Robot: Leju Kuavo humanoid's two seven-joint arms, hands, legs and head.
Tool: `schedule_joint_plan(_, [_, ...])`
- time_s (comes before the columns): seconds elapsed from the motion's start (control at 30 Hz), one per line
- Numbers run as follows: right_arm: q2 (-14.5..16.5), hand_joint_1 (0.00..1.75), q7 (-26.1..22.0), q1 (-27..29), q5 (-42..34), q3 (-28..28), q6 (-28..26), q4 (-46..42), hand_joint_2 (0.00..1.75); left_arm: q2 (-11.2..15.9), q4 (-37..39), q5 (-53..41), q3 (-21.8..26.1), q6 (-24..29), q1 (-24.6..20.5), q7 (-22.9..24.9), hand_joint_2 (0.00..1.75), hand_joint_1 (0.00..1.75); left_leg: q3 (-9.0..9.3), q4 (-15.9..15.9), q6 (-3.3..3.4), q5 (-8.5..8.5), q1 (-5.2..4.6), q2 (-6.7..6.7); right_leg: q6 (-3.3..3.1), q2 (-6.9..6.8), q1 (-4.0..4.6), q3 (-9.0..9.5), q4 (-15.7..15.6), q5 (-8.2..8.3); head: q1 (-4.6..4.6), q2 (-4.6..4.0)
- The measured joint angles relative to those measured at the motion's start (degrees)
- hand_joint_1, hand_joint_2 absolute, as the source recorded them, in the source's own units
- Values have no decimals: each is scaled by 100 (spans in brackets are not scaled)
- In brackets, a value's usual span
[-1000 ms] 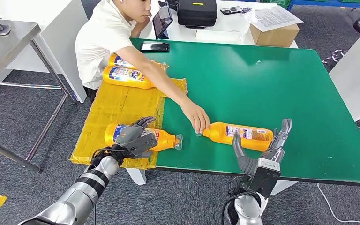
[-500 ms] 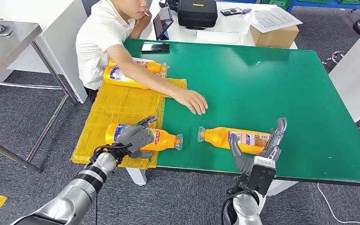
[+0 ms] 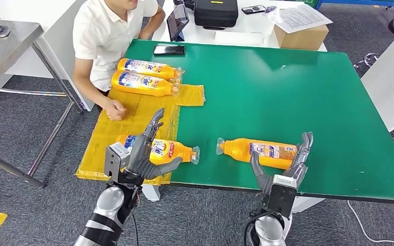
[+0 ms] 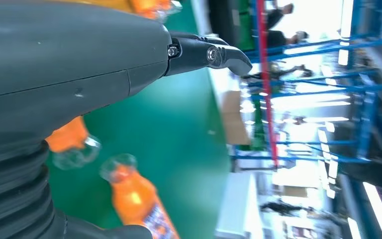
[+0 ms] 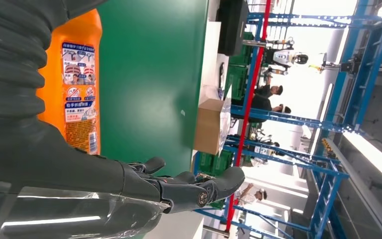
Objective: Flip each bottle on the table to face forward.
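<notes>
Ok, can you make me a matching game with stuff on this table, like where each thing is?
Things:
1. phone
2. cardboard box
3. right robot hand
4. two bottles side by side

Places:
A. far right, on the white table
B. near edge, by the bottle on bare green
C. on the yellow sheet near the person
D. far edge of the green table

Pairs: 1-D, 2-A, 3-B, 4-C

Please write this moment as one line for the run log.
left hand: open, at left bottle | right hand: open, at right bottle | neither gripped
</notes>
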Motion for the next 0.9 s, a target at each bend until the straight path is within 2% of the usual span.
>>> schedule_joint_plan(0.17, [8,0,0,23,25,-31,-2,-1,175,-11,-481,13,-124,113,174,-86,175,0,0,0,0,1,0,0,0,0,0,-1,0,1,1,0])
schedule_joint_plan(0.33, [39,0,0,37,450,-64,-2,1,175,-14,-839,226,-317,692,238,-340,175,0,-1,0,1,1,0,0,1,0,-1,1,0,2,0,0])
schedule_joint_plan(0.5, [-136,0,0,-147,2628,-113,-1,654,175,-9,-1017,233,-613,1567,257,-231,175,0,-1,0,2,1,0,-3,1,-2,-1,0,-1,1,-1,0])
schedule_joint_plan(0.57, [-260,0,10,-218,3085,-179,-1,990,175,-9,-1013,231,-716,1751,290,-215,175,0,-5,0,5,4,-1,-13,1,-13,-1,0,-1,1,1,0])
schedule_joint_plan(0.63, [-363,0,130,-330,3935,-375,-2,1271,175,-12,-972,303,-815,1846,323,-145,175,0,-8,0,7,4,-3,-12,2,-19,-2,-2,-1,2,0,0])
schedule_joint_plan(0.7, [-512,0,406,-479,5190,-670,-3,1533,175,-26,-869,437,-942,1902,353,-59,175,0,-9,1,8,4,-7,-8,3,-18,-6,-3,-2,4,-2,0])
schedule_joint_plan(0.77, [-761,0,744,-661,6008,-869,-4,1780,175,-42,-722,536,-1102,1948,390,-63,175,0,-12,1,11,6,-12,-12,6,-20,-11,-2,-2,5,-1,0])
schedule_joint_plan(0.9, [-1380,0,1447,-1268,6540,-905,-7,2468,175,-46,-443,534,-1491,2122,424,-232,175,0,-16,3,15,8,-21,-9,13,-19,-19,-4,-2,10,0,0])
